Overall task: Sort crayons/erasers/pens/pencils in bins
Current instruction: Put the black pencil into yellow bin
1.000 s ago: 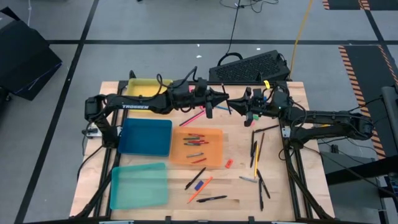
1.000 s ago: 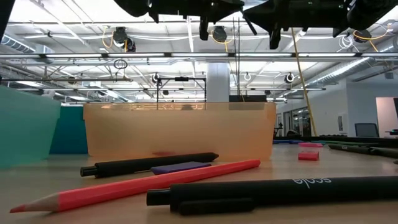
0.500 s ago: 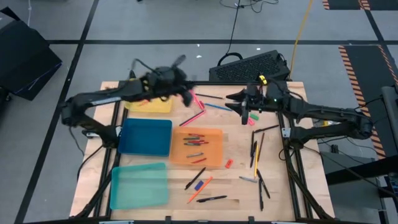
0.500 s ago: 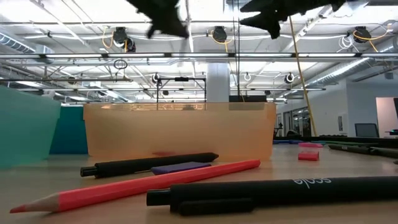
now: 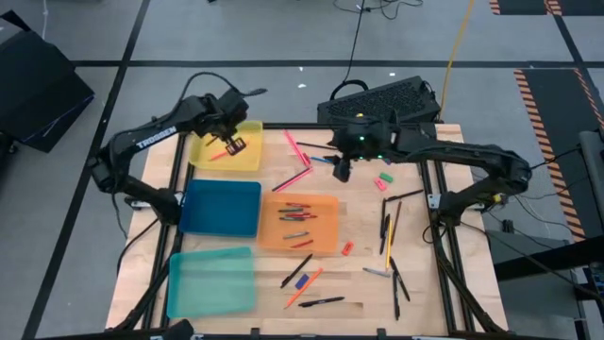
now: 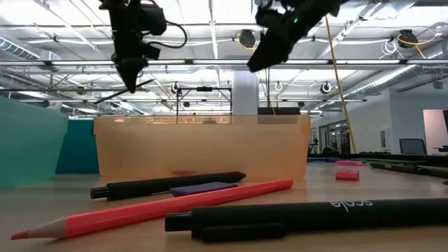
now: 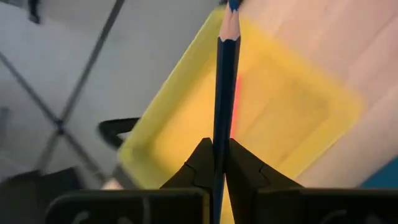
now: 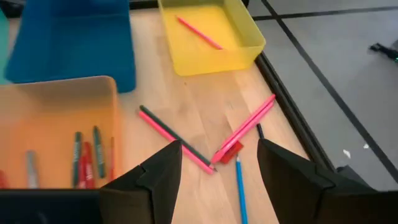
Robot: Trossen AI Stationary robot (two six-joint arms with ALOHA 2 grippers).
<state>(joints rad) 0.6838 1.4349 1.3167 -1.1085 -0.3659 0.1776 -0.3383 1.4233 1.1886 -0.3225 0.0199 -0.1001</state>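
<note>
My left gripper (image 5: 232, 144) hangs over the yellow bin (image 5: 247, 159), shut on a dark blue pencil (image 7: 224, 81). A pink pencil (image 8: 199, 32) lies in that bin. My right gripper (image 5: 342, 170) stands open above the table's far middle, over loose pink pencils (image 8: 245, 130), a blue pencil (image 8: 240, 183) and a small red eraser (image 8: 229, 150). The blue bin (image 5: 222, 208), the orange bin (image 5: 326, 236) holding several crayons (image 5: 297, 215), and the teal bin (image 5: 209, 281) stand toward the near left. My left gripper pinches the blue pencil's shaft (image 7: 222, 134) between its two fingers. The sharpened tip (image 7: 231, 9) sticks out past the fingertips. The pencil is lifted clear above the yellow bin and, in the low view, slants close to level under the gripper (image 6: 133, 73).
Dark pens (image 5: 389, 231) lie at the right, more pens and a pink pencil (image 5: 304, 286) near the front edge, a red eraser (image 5: 347, 248) beside the orange bin, and green and pink erasers (image 5: 384, 177) at the far right. A black case sits beyond the far edge.
My left gripper has swung from the table's far middle toward the left edge, carrying the blue pencil over the yellow bin. My right gripper has gone toward the left, to above the loose pencils at the far middle.
</note>
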